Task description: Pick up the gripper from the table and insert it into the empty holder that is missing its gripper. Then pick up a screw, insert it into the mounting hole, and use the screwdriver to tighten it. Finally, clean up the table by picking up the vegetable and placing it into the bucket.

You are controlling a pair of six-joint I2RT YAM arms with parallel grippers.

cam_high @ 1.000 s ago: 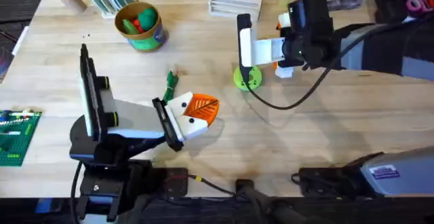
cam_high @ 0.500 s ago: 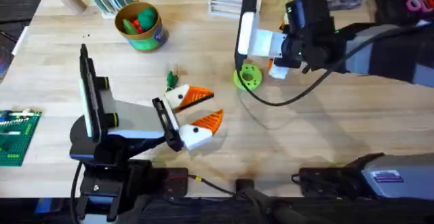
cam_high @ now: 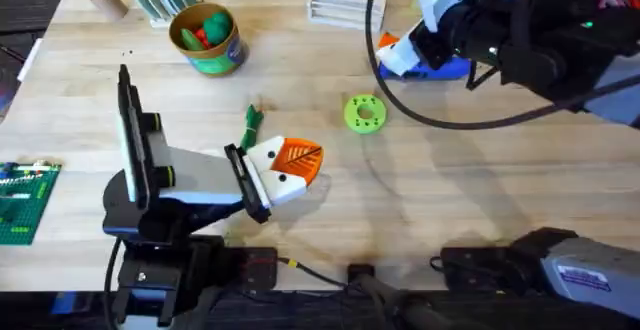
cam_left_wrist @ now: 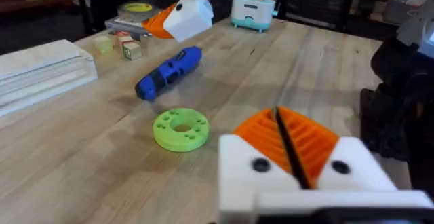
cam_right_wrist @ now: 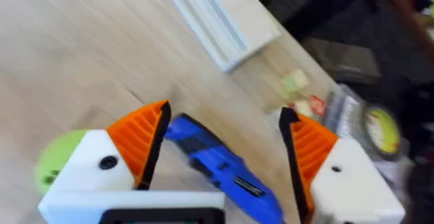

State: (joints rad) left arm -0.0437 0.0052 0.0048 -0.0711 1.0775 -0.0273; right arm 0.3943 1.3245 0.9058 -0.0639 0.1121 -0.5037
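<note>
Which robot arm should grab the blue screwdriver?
The right one, probably. Its claw is open right over the screwdriver, while the left claw is shut and far from it, near the green disc.

My left gripper (cam_high: 292, 167) low near its base, orange pads pressed together, my right arm stretched to the far side, right gripper (cam_right_wrist: 224, 149) with fingers spread wide

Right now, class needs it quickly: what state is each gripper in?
Left gripper: closed, holding nothing.
Right gripper: open, straddling the screwdriver.
</note>
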